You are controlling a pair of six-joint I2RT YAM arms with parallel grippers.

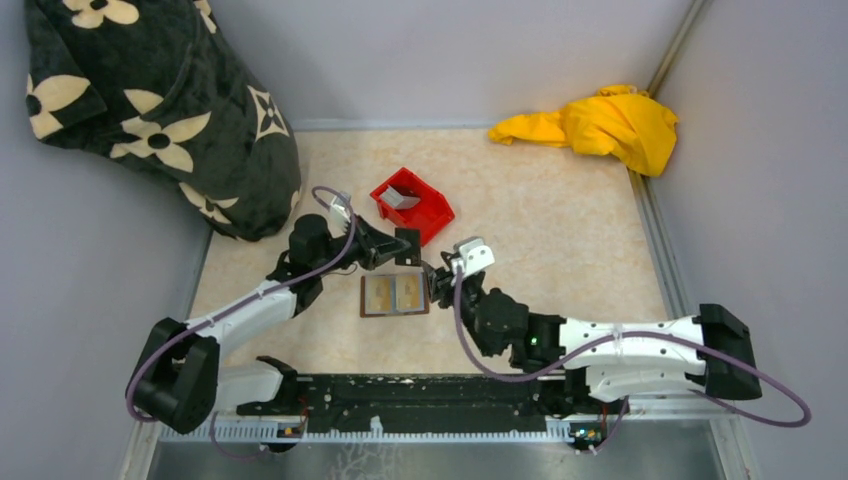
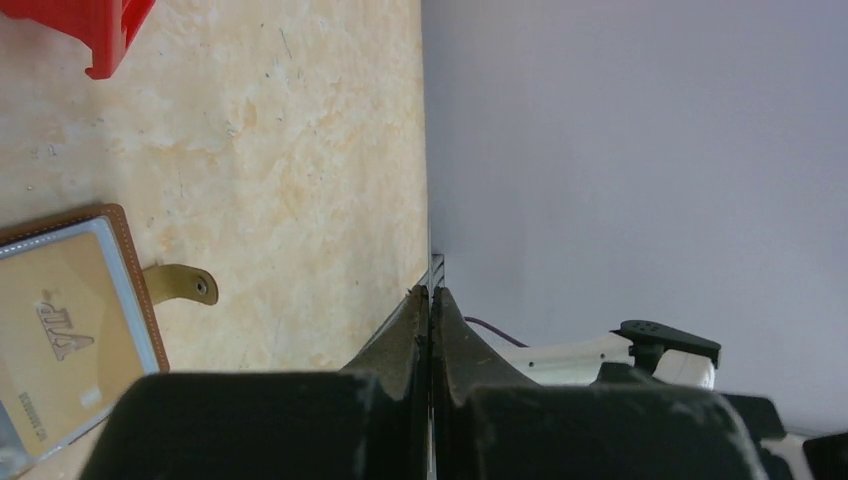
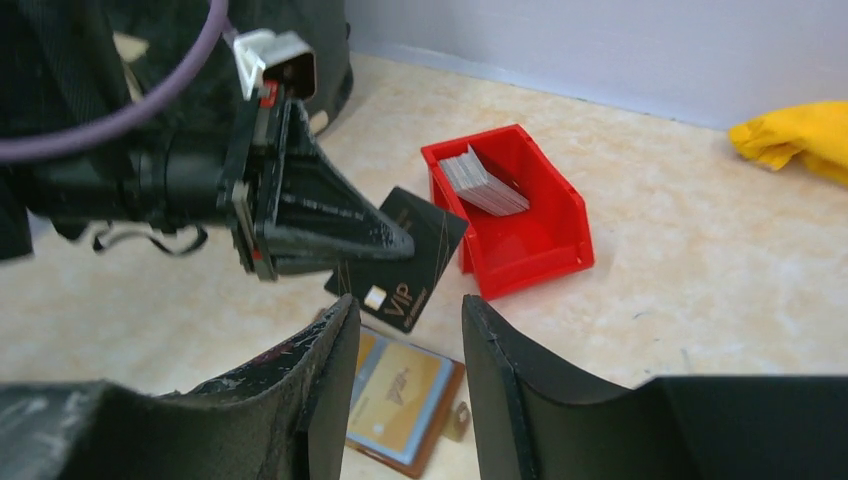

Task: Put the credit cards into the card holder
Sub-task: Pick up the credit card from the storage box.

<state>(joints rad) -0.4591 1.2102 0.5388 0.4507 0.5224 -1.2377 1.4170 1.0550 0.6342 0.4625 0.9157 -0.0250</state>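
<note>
The card holder (image 1: pixel 395 295) lies open on the table, brown, with gold cards showing in its clear pockets (image 3: pixel 405 390) (image 2: pixel 70 320). Just above it my left gripper (image 1: pixel 397 250) (image 2: pixel 431 290) is shut on a black credit card (image 3: pixel 415 262) marked VIP, which hangs tilted in the air; in the left wrist view only its thin edge shows between the jaws. My right gripper (image 1: pixel 440 268) (image 3: pixel 410 310) stands open just short of that card, nothing between its fingers. More credit cards (image 3: pixel 483 180), pale grey, are stacked in the red bin (image 1: pixel 425 215).
The red bin (image 3: pixel 530 245) sits just beyond the card holder. A black flowered bag (image 1: pixel 150 100) fills the back left corner. A yellow cloth (image 1: pixel 600 125) lies at the back right. Grey walls close in the table on three sides.
</note>
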